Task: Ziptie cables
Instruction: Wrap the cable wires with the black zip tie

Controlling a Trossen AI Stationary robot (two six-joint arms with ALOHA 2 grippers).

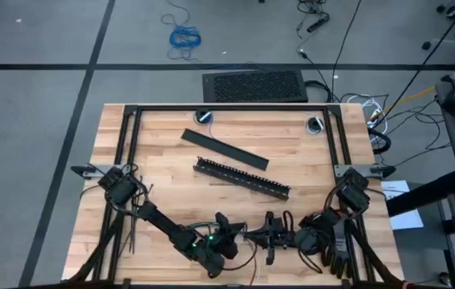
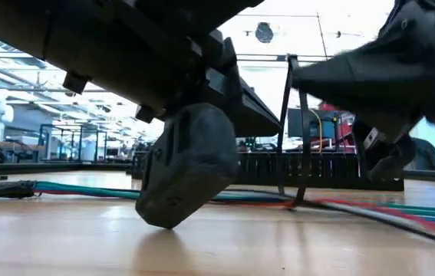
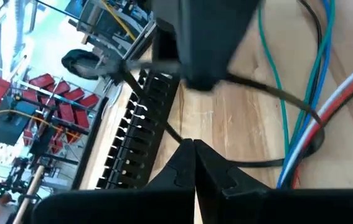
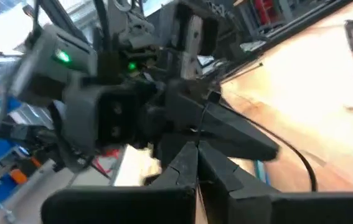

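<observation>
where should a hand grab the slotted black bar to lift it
Grip the slotted black bar near its middle, across its narrow width, coming straight down from above. It lies flat and slanted on the wooden table, long and slim with nothing touching its sides, so the fingers should probably turn square to its length.

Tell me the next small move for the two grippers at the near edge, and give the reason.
Probably draw the ziptie tighter around the cables. In the low view the strip stands as an open loop above the wires lying on the table, not cinched. The left gripper and right gripper both look shut, meeting close together over the bundle.
</observation>
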